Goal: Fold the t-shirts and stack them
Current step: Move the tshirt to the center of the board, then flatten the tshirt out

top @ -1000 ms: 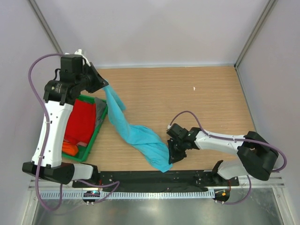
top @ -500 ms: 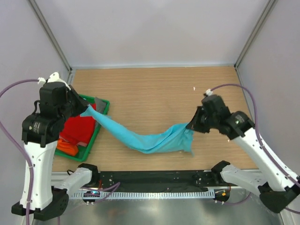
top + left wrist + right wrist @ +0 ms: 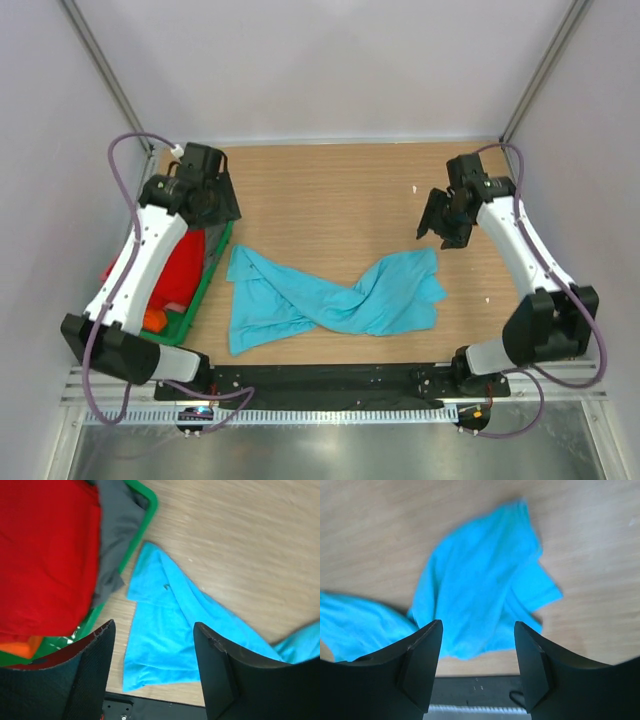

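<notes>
Hovering at the green tray's (image 3: 212, 268) right rim, the left gripper (image 3: 153, 625) stood released, jaws wide and empty, beside the red t-shirt (image 3: 180, 262) and orange t-shirt (image 3: 153, 320) in the tray. The turquoise t-shirt (image 3: 335, 295) lay on the table (image 3: 330, 190), nearer the front edge than either gripper. Its long axis ran left to right; it was twisted mid-length and rumpled, its small dark mark (image 3: 166, 586) toward the left end. The right gripper (image 3: 477, 623), likewise spread and empty, hung behind the shirt's right end. Each arm looked nearer its own end.
</notes>
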`<action>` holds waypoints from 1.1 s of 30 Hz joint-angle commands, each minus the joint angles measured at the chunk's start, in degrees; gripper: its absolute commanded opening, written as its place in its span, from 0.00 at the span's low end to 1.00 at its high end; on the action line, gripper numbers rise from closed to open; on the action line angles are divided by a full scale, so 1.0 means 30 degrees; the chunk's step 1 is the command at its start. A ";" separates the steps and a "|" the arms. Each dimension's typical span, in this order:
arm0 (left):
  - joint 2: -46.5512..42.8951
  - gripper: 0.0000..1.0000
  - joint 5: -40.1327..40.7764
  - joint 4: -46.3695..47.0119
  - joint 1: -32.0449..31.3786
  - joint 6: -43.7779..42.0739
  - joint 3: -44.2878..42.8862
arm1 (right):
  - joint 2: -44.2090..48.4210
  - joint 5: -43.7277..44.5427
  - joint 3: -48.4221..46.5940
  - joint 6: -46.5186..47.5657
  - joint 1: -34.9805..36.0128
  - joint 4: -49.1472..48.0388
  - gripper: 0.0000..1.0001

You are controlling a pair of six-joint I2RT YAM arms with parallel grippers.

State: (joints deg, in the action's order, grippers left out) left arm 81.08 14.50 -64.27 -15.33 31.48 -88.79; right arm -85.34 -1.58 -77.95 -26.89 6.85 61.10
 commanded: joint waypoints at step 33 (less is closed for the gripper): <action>-0.3151 0.48 -0.2020 0.5105 -0.4061 0.0200 1.1610 | 0.5832 0.0059 1.5438 -0.5392 0.1027 -0.5660 0.30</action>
State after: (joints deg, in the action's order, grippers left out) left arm 71.59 8.82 -50.11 -29.34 35.18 -54.74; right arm -66.32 -4.69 -31.51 -43.24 10.68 46.41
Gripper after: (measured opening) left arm 0.482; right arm 0.337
